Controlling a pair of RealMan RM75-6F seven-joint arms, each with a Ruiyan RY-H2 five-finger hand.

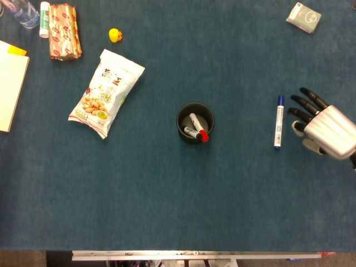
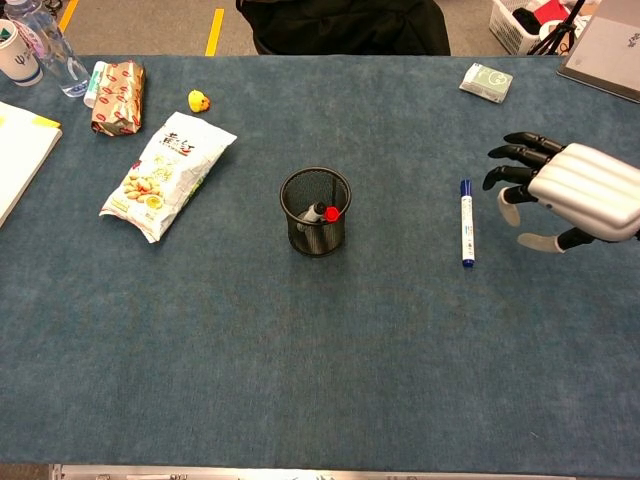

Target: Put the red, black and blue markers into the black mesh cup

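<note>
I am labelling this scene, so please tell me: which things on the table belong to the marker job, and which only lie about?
Belonging to the job:
black mesh cup
red-capped marker and black marker inside it
blue-capped white marker on the cloth
right hand, empty

Lying about:
peanut snack bag
yellow toy duck
gold-wrapped packet
small grey box

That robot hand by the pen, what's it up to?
It is tidying markers into the black mesh cup. The red marker and another one already stand in the cup. The blue marker lies on the table, and the right hand hovers just beside it, fingers apart, holding nothing. The left hand is out of sight.
</note>
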